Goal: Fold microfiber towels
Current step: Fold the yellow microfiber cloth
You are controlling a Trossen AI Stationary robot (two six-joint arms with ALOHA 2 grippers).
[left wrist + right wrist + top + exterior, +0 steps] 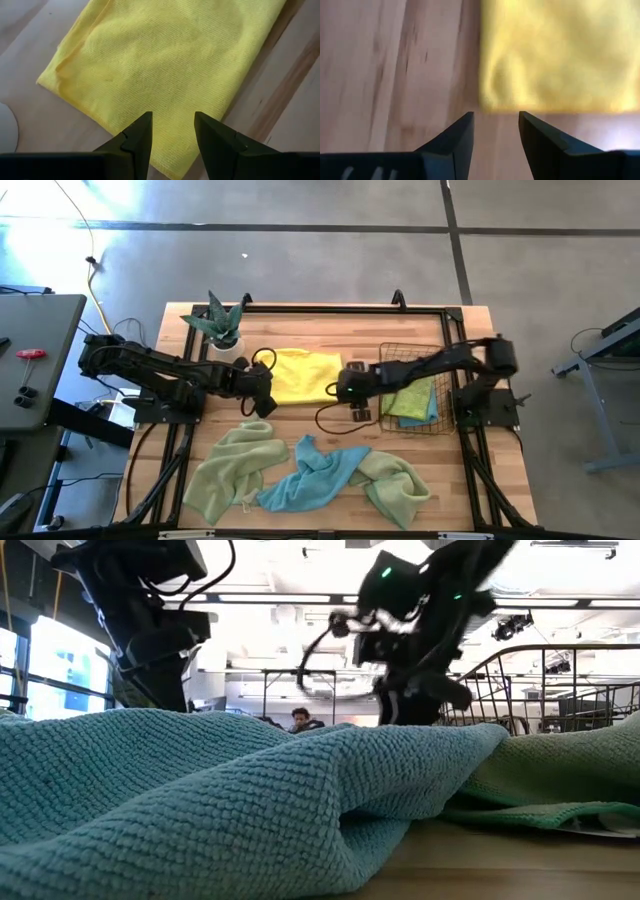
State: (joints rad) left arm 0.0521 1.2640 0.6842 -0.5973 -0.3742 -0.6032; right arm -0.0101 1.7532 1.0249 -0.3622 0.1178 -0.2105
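Nearest, crumpled looped-pile blue towel (312,473) between two lime green ones. Farther back, flat, fine-woven yellow towel (302,374), folded rectangular, on bare wood. Left gripper (172,127) and right gripper (496,131) parted, empty, flanking it. No legible writing.

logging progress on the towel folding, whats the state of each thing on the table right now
yellow towel: folded flat between the two arms, not held
left tool: open, above the yellow towel's edge
right tool: open, empty, just off the yellow towel's edge
blue towel: crumpled, unfolded
left green towel: crumpled, unfolded
right green towel: crumpled, unfolded
basket: upright, holds folded green and blue towels
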